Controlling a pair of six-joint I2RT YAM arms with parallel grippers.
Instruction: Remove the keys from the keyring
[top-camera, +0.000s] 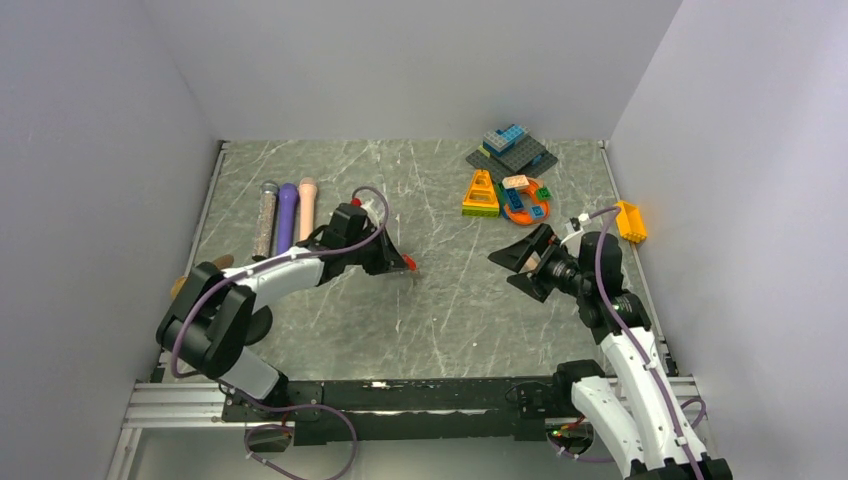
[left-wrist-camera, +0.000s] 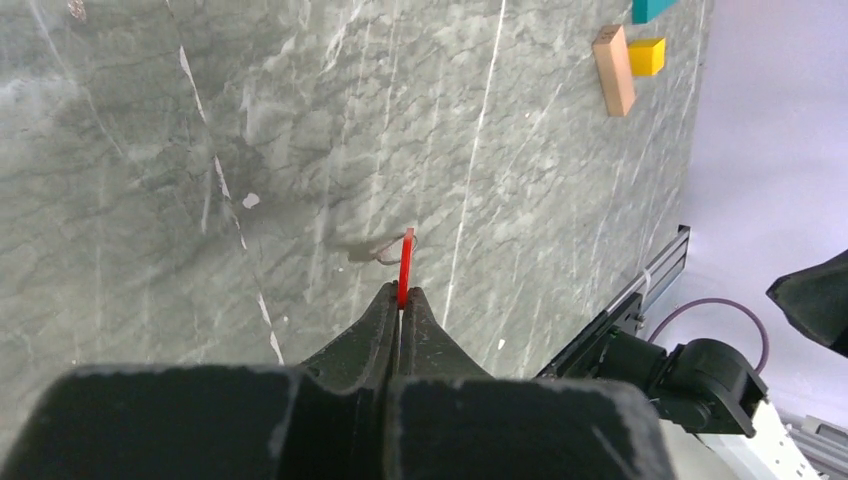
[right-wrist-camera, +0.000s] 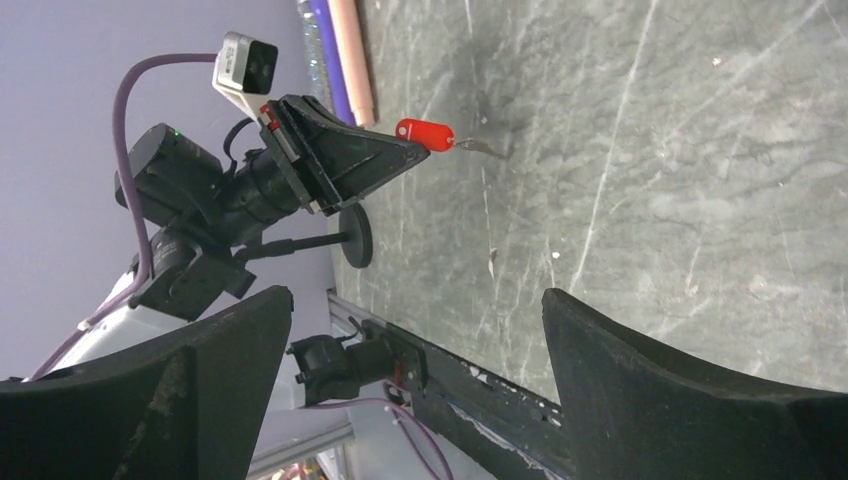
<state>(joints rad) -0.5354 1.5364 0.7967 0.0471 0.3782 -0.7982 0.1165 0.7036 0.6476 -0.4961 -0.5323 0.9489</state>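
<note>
On my grey surface (top-camera: 440, 310) I see the right pincer (top-camera: 503, 270) spread wide at about three o'clock of the left pincer (top-camera: 406, 265), which is clamped on the red keyring (right-wrist-camera: 424, 133) near the surface's centre, the key (right-wrist-camera: 485, 150) hanging off its free end.
</note>
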